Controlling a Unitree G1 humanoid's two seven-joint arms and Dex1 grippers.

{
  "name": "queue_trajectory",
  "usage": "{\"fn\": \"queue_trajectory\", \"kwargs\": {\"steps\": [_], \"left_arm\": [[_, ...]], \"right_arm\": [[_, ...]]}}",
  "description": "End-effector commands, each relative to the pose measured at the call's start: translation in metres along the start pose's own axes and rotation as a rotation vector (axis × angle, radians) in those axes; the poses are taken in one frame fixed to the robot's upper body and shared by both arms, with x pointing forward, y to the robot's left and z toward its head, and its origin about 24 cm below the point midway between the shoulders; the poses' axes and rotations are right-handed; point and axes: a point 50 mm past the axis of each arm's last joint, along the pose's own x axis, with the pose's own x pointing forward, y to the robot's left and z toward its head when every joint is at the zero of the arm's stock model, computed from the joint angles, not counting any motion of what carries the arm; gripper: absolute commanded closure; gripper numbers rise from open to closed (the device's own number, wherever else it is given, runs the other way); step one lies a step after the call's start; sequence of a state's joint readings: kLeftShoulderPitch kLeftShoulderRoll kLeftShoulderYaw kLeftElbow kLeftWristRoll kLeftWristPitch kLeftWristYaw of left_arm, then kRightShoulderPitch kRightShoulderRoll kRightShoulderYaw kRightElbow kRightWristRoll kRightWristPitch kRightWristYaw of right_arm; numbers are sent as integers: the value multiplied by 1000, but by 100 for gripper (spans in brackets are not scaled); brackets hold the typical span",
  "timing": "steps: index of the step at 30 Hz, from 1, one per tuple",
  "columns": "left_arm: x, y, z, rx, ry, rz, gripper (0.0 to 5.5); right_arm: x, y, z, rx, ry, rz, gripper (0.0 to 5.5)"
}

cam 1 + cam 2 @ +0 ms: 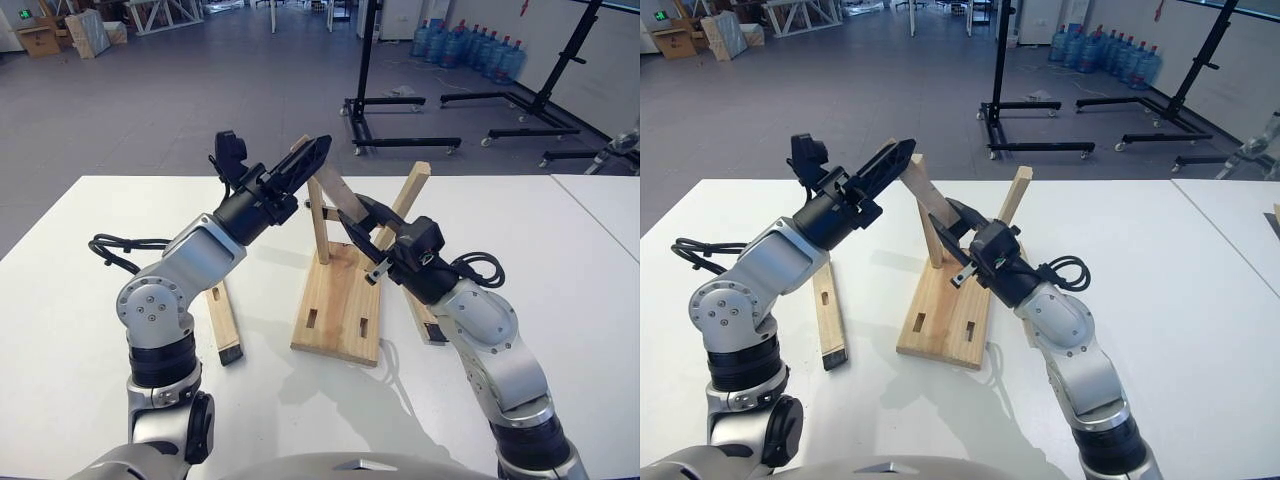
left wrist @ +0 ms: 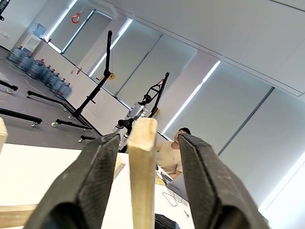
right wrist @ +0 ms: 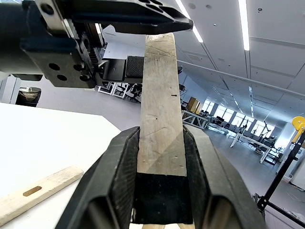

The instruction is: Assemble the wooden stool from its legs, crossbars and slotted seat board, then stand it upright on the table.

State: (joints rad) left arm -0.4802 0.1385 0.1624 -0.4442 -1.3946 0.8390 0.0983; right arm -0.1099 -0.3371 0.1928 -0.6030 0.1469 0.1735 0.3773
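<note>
Wood this stiff and light won't flex, I judge; my right gripper (image 3: 161, 143) clamps the leg (image 3: 159, 71) low, my left gripper (image 2: 148, 138) gapes round its top.

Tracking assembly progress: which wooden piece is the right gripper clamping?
The tilted piece, held up off the seat board; the others stand on that board or lie flat on the table.
</note>
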Motion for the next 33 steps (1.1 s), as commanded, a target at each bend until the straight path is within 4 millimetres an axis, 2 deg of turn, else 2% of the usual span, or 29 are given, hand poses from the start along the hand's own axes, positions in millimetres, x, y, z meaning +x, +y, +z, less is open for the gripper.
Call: {"fn": "queue_trajectory", "kwargs": {"steps": [1,8,13,14,17,18,20,23,27,29,31,33], "left_arm": [[0,2,-10,24,43,27,378],[0,6,-4,60,13,48,496],[0,-2,2,3,-40,-19,510],[0,-2,3,-4,-49,-25,510],[0,1,3,17,-45,16,511],[0,4,4,40,-45,55,511],[-5,12,14,133,-73,162,511],[-34,29,34,608,-79,493,511],[-59,36,50,981,-211,781,511],[-81,57,50,1029,-214,974,511],[-102,88,38,957,-139,1134,511],[-117,115,23,784,-117,1257,511]], "right_arm": [[1,-1,0,4,4,-11,422],[0,2,-3,27,20,3,422],[0,6,-8,103,48,0,422],[0,6,-9,120,53,-3,384],[-1,5,-7,155,50,-15,327],[-1,4,-8,169,52,-20,308],[0,4,-9,181,63,-24,308],[-10,-6,-18,159,116,-102,308],[-23,-6,-22,141,158,-187,308],[-26,-6,-25,125,174,-211,308],[-27,-8,-28,111,184,-235,308],[-27,-10,-30,99,189,-257,308]]}}
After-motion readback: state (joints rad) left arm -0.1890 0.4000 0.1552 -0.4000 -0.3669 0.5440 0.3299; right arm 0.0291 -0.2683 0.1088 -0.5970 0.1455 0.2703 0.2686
